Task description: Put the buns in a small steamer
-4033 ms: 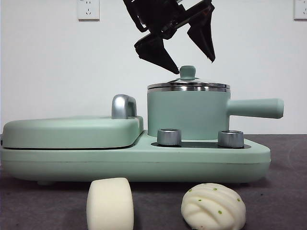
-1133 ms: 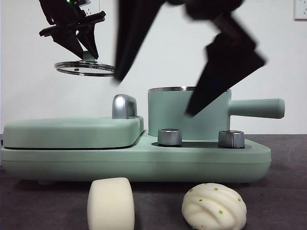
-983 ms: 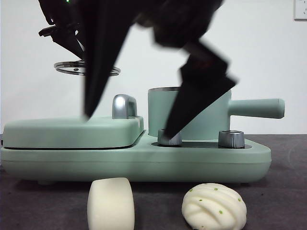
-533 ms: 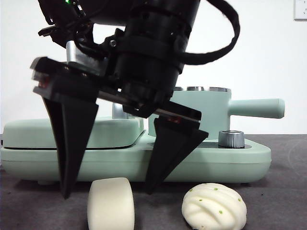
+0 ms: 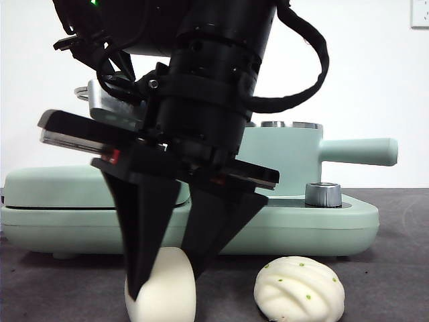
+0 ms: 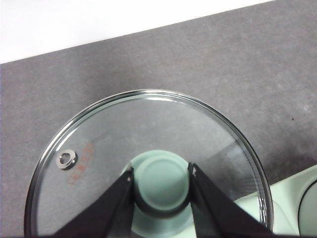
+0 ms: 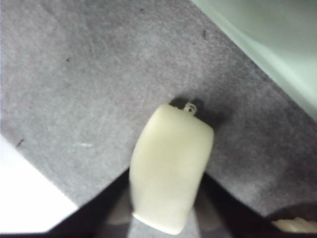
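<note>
The plain bun (image 5: 164, 290) stands on the dark table in front of the cooker. My right gripper (image 5: 166, 285) has come down over it, with one jaw pressed on each flank. The right wrist view shows the same bun (image 7: 171, 178) held between the jaws of my right gripper (image 7: 166, 218). To its right the pleated bun (image 5: 298, 288) lies free. Behind them the small steamer (image 5: 288, 157) stands without its lid. My left gripper (image 6: 161, 184) is shut on the green knob of the glass lid (image 6: 99, 148), held up at the back left.
The steamer's long handle (image 5: 358, 151) sticks out to the right. The flat griddle (image 5: 40, 188) fills the left half of the mint-green cooker base (image 5: 308, 225), which has a steel knob (image 5: 322, 194). My right arm hides much of the middle.
My right gripper dropped from high up on the right to the plain bun and closed its jaws around it. The left gripper lifted the lid off earlier and holds it at the upper left.
</note>
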